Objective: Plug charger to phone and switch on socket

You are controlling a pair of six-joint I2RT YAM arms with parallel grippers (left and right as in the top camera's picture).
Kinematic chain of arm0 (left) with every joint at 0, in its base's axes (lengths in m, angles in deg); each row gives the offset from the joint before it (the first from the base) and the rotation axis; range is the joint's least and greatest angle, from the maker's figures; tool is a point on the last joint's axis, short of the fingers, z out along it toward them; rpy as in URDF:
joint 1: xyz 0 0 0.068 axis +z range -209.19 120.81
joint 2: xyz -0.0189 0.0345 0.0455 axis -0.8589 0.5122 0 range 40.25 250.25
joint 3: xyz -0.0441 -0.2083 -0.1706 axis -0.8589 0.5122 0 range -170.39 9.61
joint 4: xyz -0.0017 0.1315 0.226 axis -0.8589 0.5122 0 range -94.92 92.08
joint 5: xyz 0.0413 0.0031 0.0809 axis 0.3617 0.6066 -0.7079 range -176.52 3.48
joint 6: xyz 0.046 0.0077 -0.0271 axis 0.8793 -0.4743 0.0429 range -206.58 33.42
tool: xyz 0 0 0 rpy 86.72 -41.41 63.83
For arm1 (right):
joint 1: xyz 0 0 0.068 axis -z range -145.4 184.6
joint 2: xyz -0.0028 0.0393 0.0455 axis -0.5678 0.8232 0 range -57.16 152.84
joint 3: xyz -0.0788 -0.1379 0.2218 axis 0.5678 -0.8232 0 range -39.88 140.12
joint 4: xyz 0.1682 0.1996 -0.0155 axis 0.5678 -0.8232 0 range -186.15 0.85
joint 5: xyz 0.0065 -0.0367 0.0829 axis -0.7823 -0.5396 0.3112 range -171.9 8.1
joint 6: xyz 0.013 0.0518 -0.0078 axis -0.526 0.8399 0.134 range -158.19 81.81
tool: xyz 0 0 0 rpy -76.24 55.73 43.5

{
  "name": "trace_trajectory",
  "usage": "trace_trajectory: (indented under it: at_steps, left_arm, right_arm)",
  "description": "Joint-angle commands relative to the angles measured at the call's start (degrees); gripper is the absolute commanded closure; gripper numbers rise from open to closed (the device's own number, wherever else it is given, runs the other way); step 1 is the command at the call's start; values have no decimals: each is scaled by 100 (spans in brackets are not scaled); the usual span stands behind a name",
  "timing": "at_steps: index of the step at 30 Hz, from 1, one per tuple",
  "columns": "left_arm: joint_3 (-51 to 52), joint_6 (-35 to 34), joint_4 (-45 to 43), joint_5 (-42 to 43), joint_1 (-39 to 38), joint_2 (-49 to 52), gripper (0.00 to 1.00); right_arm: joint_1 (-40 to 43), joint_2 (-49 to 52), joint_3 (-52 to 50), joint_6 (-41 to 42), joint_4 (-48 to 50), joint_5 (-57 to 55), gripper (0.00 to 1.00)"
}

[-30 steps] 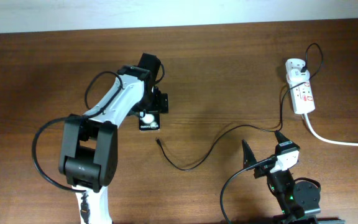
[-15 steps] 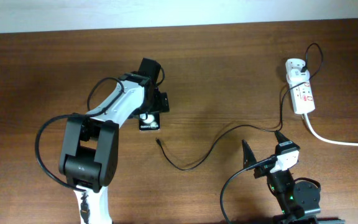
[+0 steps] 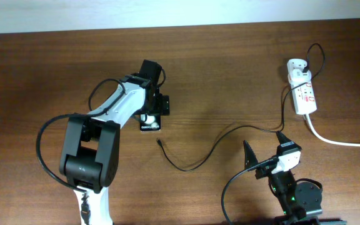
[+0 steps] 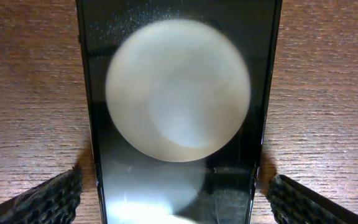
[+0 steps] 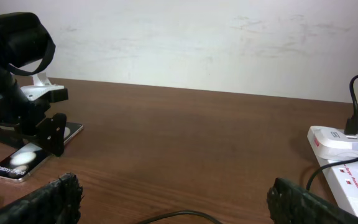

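The black phone lies flat on the table, and its large white circle fills the left wrist view. My left gripper is open right over it, one finger on each side with small gaps. The black charger cable runs from its loose connector tip to the white adapter, which is plugged into the white socket strip. My right gripper is open and empty near the front edge, above a loop of the cable.
The strip's thick white cord runs off to the right edge. In the right wrist view the phone sits at the left under the left arm, and the socket strip with its adapter is at the right.
My left gripper has lowered slightly over the phone. The right arm and the cable have not moved.
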Motion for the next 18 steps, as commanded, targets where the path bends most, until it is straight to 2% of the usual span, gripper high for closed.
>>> trace_trajectory:
  at_steps: [1, 7, 12, 18]
  left_arm:
    - [101, 146, -28, 66, 4, 227, 2]
    - [101, -310, -22, 57, 7, 227, 5]
    - [101, -308, 33, 63, 4, 424, 7]
    - [101, -308, 118, 37, 4, 557, 16]
  right_arm:
    - [15, -50, -35, -20, -13, 76, 1]
    - [15, -50, -35, -20, -13, 76, 1]
    - [15, -50, -35, -20, -13, 76, 1]
    - [15, -50, -35, -20, -13, 76, 1]
